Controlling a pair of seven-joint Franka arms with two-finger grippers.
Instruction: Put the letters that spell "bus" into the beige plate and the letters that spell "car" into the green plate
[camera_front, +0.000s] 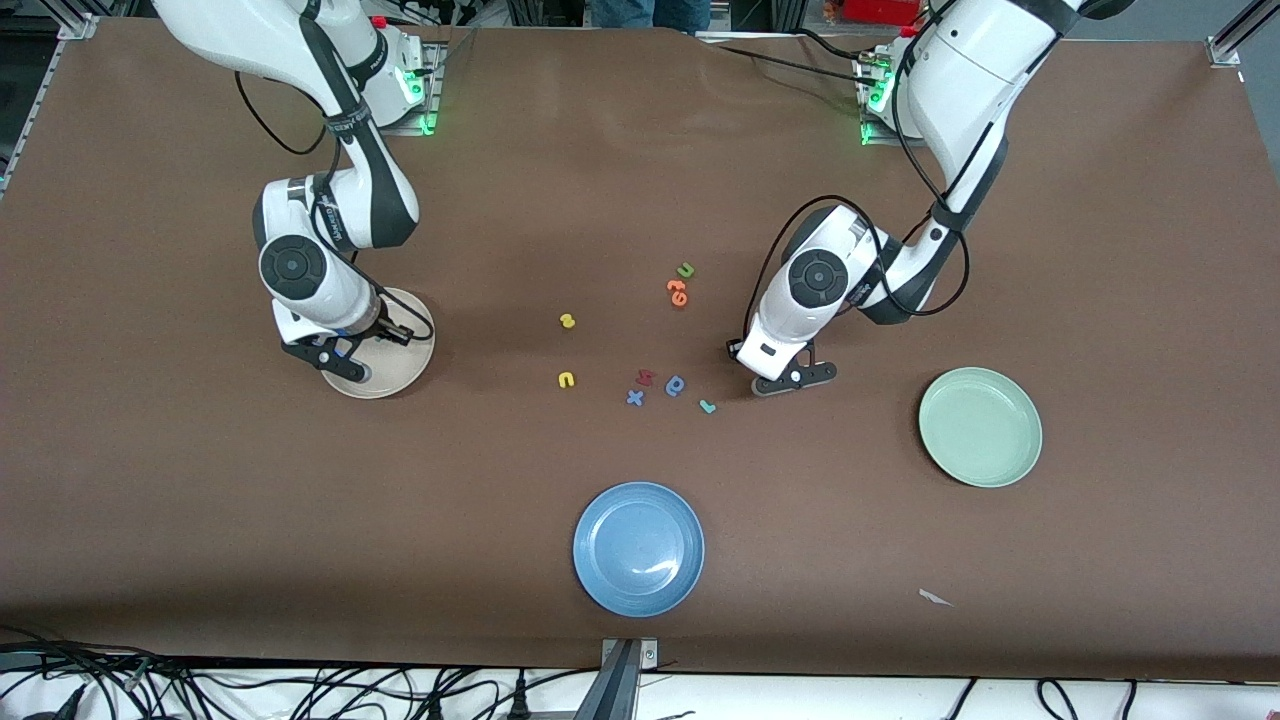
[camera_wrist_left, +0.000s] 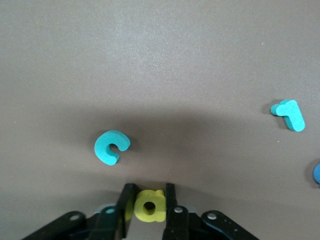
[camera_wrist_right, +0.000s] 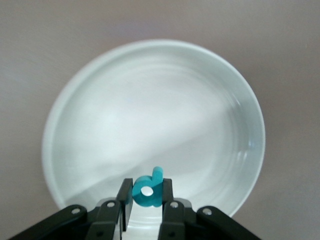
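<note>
My left gripper (camera_front: 793, 380) is down at the table between the loose letters and the green plate (camera_front: 980, 427), shut on the yellow a (camera_wrist_left: 150, 206). The teal c (camera_wrist_left: 111, 147) lies just ahead of its fingertips, and the teal r (camera_wrist_left: 289, 114) (camera_front: 707, 406) lies farther off. My right gripper (camera_front: 345, 355) hangs over the beige plate (camera_front: 400, 365), shut on the teal b (camera_wrist_right: 148, 193). That plate (camera_wrist_right: 150, 115) fills the right wrist view. The yellow s (camera_front: 567, 320) and yellow u (camera_front: 566, 379) lie on the table between the two arms.
A blue plate (camera_front: 638, 548) sits nearest the front camera. A green u (camera_front: 685, 270) and an orange letter (camera_front: 677, 291) lie farther back. A red letter (camera_front: 645, 377), a blue x (camera_front: 634, 397) and a blue round letter (camera_front: 676, 385) cluster beside the teal r.
</note>
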